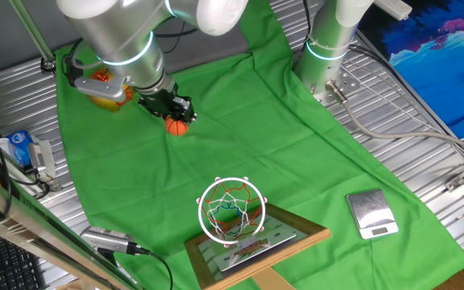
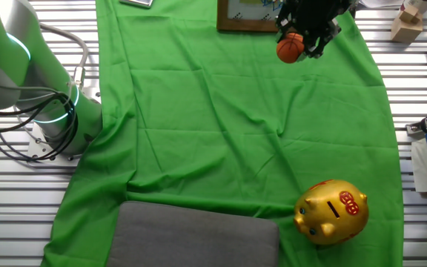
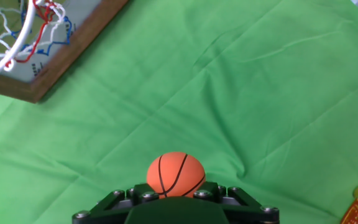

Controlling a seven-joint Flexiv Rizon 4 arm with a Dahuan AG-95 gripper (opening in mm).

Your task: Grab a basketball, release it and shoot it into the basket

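Note:
The tiny orange basketball (image 1: 178, 126) with dark seam lines sits between the black fingers of my gripper (image 1: 176, 119), held above the green cloth. It also shows in the other fixed view (image 2: 290, 47) and in the hand view (image 3: 175, 173), where the jaws are shut on it. The basket (image 1: 230, 209), with its white ring, coloured string net and wooden-framed backboard, stands at the near edge of the cloth, well apart from the ball. In the hand view the ring (image 3: 6, 43) is at the upper left.
A gold-and-red piggy bank (image 2: 332, 211) stands on the cloth behind the arm. A silver square scale (image 1: 370, 213) lies right of the basket. A grey pad (image 2: 197, 236) lies on the cloth. The arm's base (image 1: 329, 44) stands at the back right.

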